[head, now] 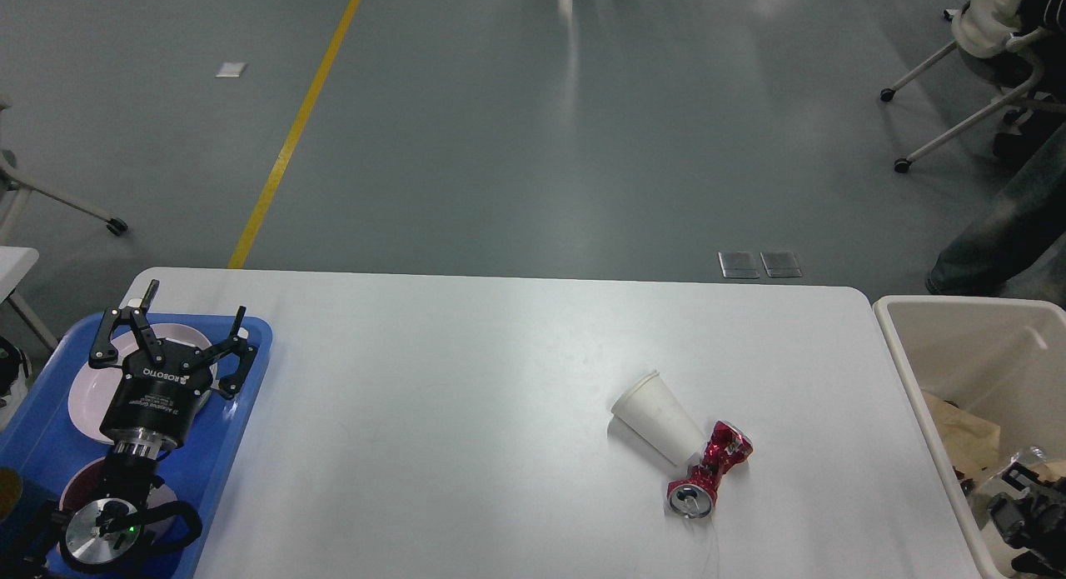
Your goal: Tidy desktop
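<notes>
Over on the left, the left claw [194, 311] hangs with its fingers spread apart above a blue tray [241, 412] holding plates [92, 387]. Across the wide white worktop [466, 412], a tipped paper cup [658, 416] touches a crushed red can [708, 471]; both look light and easily dented, best pinched across their middles. Beside the beige bin [924, 396], the right claw [1020, 504] shows dark; it has opened.
</notes>
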Robot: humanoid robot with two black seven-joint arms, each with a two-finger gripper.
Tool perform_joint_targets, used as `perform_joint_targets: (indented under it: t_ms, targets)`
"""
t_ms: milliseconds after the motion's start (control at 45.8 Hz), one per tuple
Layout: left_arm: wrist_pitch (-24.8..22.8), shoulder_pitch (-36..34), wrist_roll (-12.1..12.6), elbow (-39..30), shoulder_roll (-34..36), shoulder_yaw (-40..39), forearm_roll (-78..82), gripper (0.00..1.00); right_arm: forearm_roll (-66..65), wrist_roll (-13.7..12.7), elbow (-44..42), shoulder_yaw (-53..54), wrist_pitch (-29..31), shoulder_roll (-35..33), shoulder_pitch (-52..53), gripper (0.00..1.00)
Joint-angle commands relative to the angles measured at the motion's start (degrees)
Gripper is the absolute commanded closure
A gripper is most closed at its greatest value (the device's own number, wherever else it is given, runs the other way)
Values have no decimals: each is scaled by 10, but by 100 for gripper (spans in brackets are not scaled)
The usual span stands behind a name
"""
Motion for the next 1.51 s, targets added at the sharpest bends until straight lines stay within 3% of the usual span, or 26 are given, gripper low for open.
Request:
perform_joint_targets:
  t_ms: [0, 328, 481, 612, 787, 983, 1114, 1311, 1486]
  targets:
    - [0, 0, 0, 0, 0, 0, 0, 3, 0, 1, 0, 0, 0, -1, 1, 0]
    - [0, 0, 0, 0, 0, 0, 0, 3, 0, 1, 7, 2, 4, -5, 11, 0]
    - [0, 0, 0, 0, 0, 0, 0, 3, -2, 1, 81, 0, 39, -40, 89, 0]
    - [0, 0, 0, 0, 0, 0, 0, 3, -19, -4, 206, -11, 124, -114, 229, 0]
    - [0, 0, 0, 0, 0, 0, 0, 3, -83, -5, 354, -120, 249, -138, 458, 0]
    - [-1, 0, 0, 0, 0, 0, 0, 3, -83, -6, 524, -223, 418, -72, 722, 0]
    - [-1, 0, 0, 0, 0, 0, 0, 3, -80, -6, 609, -230, 509, -13, 858, 0]
    - [1, 0, 0, 0, 0, 0, 0, 3, -47, -6, 829, -214, 519, 18, 1056, 0]
    - [1, 0, 0, 1, 0, 0, 0, 3, 10, -4, 940, -176, 505, 25, 1171, 0]
